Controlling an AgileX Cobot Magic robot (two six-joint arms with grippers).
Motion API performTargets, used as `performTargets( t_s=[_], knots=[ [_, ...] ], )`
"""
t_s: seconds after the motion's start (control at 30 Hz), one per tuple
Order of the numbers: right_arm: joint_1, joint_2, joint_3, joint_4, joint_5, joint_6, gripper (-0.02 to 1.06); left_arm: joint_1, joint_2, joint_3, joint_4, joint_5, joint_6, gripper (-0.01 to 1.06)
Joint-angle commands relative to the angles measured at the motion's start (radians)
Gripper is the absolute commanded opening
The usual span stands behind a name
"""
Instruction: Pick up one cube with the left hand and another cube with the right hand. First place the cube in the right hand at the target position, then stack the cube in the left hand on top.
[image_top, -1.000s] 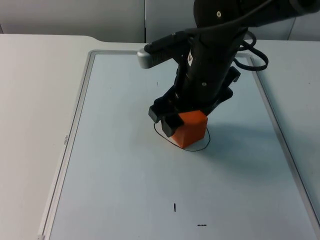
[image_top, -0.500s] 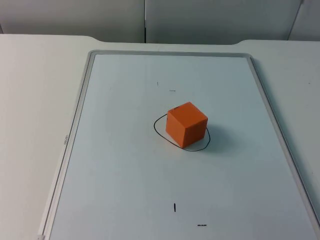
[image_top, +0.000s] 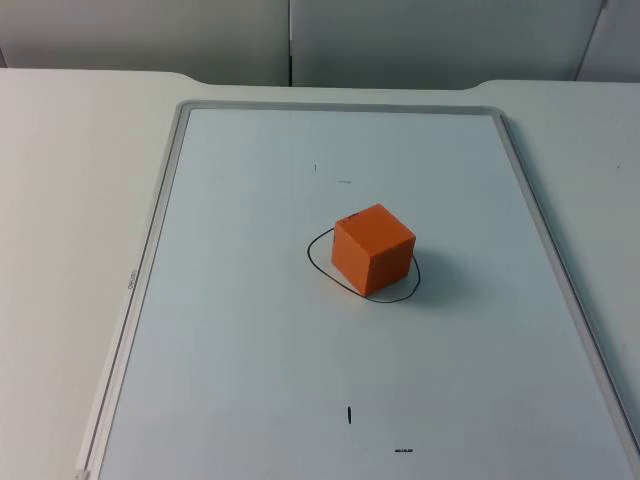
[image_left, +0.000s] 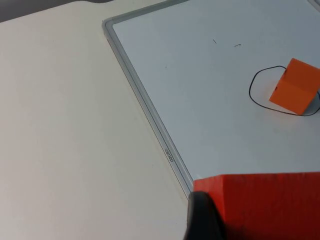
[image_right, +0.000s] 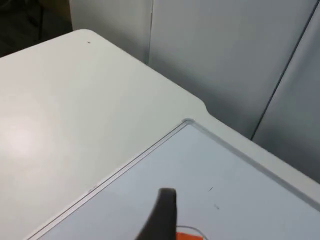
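Left gripper's fingers (image_left: 202, 217) against second cube (image_left: 270, 205); orange cube (image_top: 373, 249) inside drawn circle (image_top: 318, 262).

A black fingertip (image_left: 204, 217) of the left gripper looks smooth, dull and rounded at its tip. The right gripper's black fingertip (image_right: 161, 216) is long and thin, like a bent stick, with a blunt end.

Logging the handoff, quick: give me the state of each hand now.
Left hand: closed on a red foam cube, held off the whiteboard's edge.
Right hand: above the whiteboard, holding nothing visible; partly open.
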Motion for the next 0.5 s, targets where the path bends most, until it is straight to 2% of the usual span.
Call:
performTargets(
  t_s=[0.0, 0.23, 0.33, 0.4, 0.47],
  knots=[
    [0.004, -0.144, 0.092, 0.046, -0.029, -0.004, 0.78, -0.004, -0.006, 0.003, -0.006, -0.02, -0.003, 0.11],
    [0.004, -0.338, 0.186, 0.079, -0.025, -0.007, 0.78, -0.004, 0.03, 0.003, -0.008, -0.022, 0.023, 0.11],
    [0.004, -0.407, 0.205, 0.073, 0.0, -0.011, 0.78, -0.004, 0.068, 0.001, -0.027, -0.054, 0.028, 0.11],
    [0.004, -0.437, 0.205, 0.073, 0.02, -0.016, 0.78, -0.004, 0.094, -0.001, -0.06, -0.096, 0.056, 0.11],
    [0.004, -0.456, 0.205, 0.072, 0.029, -0.036, 0.78, -0.004, 0.166, -0.041, -0.146, -0.13, 0.155, 0.11]
  ],
)
